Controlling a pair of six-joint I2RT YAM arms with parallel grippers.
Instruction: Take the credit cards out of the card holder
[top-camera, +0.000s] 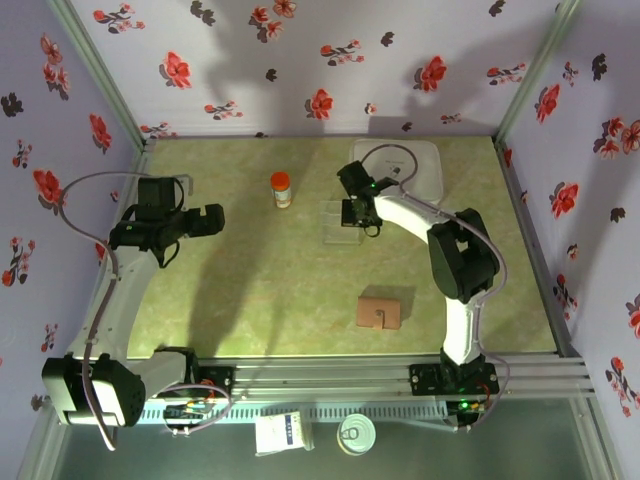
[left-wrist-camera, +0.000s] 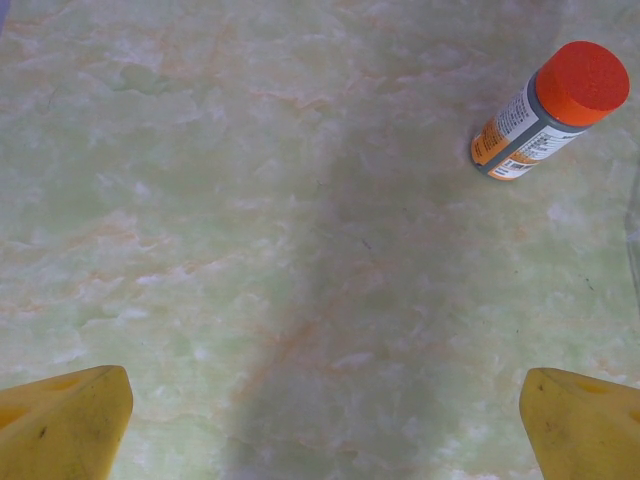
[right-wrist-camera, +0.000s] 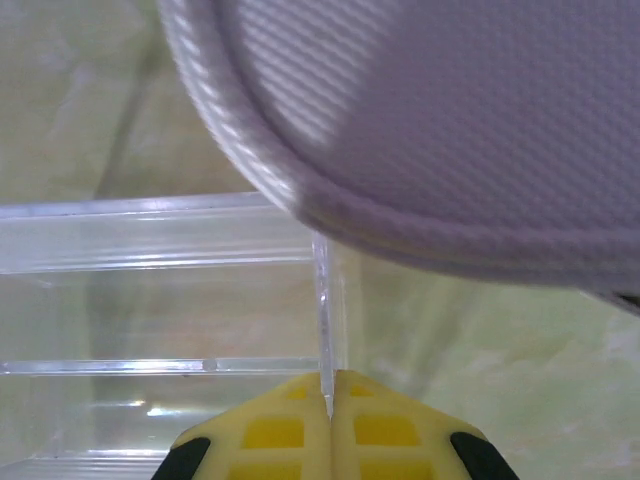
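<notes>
The card holder (top-camera: 383, 311), a small brown folded wallet, lies shut on the green table toward the front right, with no gripper near it. The credit cards are hidden. My right gripper (top-camera: 358, 212) (right-wrist-camera: 330, 385) is far behind it at mid-table, shut on the thin upright wall of a clear plastic box (top-camera: 340, 225) (right-wrist-camera: 323, 300). My left gripper (top-camera: 215, 220) (left-wrist-camera: 325, 410) hangs open over bare table at the left, its yellow fingertips (left-wrist-camera: 75, 420) wide apart with nothing between them.
A white rounded-square case (top-camera: 405, 165) (right-wrist-camera: 450, 130) lies at the back right, right beside the clear box. An orange-capped bottle (top-camera: 282, 189) (left-wrist-camera: 550, 115) stands at the back middle. Floral walls close in the table (top-camera: 250, 290) on three sides.
</notes>
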